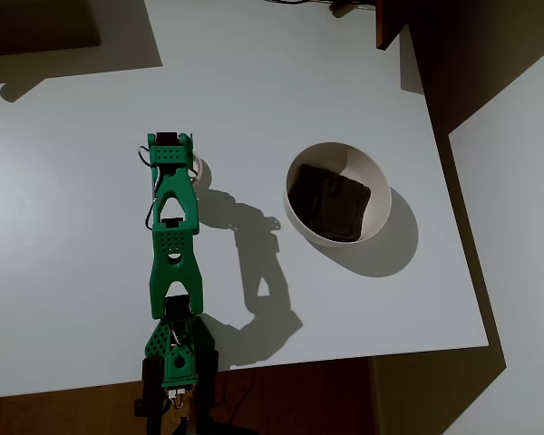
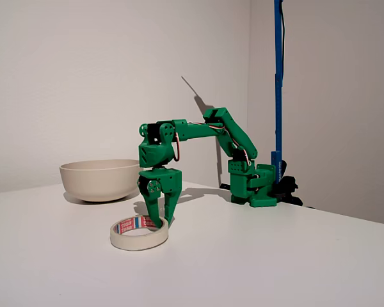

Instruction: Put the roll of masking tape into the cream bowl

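Gripper (image 2: pixel 161 220) points straight down over the far rim of the tape roll (image 2: pixel 139 233), which lies flat on the white table (image 2: pixel 256 256). In the fixed view the fingertips reach down to the ring's back edge; one looks to dip inside the hole, the other sits at or just outside the wall. The fingers stand only slightly apart. Whether they already pinch the wall I cannot tell, as the contact point is hidden behind the roll's own rim.

In the overhead view the arm (image 1: pixel 172 236) covers nearly all of the roll; just a pale arc (image 1: pixel 198 168) peeks out to the picture-right of the wrist. The bowl (image 1: pixel 374 186) sits well apart from the gripper, to its picture-right in the overhead view, with a dark patch (image 1: pixel 331 204) at its bottom. In the fixed view the bowl (image 2: pixel 99 179) stands behind and to the left of the gripper.

Risks, as judged from this pose:
- Grip is on a thin wall at one edge of the ring. A shallow bite may let the roll slip or swing and drop when lifted.
- A roll hanging from one side could clip the bowl's rim on the way over; clearance needs to be generous.
- Releasing off-centre could leave it perched on the rim or rolling away.
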Controlling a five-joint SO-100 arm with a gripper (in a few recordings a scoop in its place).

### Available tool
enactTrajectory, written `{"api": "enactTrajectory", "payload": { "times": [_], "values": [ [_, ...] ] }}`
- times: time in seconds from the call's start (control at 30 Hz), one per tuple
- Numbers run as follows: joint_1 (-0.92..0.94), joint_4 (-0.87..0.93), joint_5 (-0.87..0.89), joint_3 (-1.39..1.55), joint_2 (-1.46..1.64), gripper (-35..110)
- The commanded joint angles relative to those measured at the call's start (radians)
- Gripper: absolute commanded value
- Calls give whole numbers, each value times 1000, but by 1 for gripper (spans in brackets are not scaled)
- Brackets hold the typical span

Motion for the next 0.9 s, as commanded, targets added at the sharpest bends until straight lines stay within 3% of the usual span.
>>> {"api": "enactTrajectory", "payload": {
  "times": [0.0,0.5,0.87],
  "values": [
    [-12,80,15,-158,110,-8],
    [-8,141,-37,-218,647,-8],
    [236,164,-64,-218,888,-8]
  ]
}}
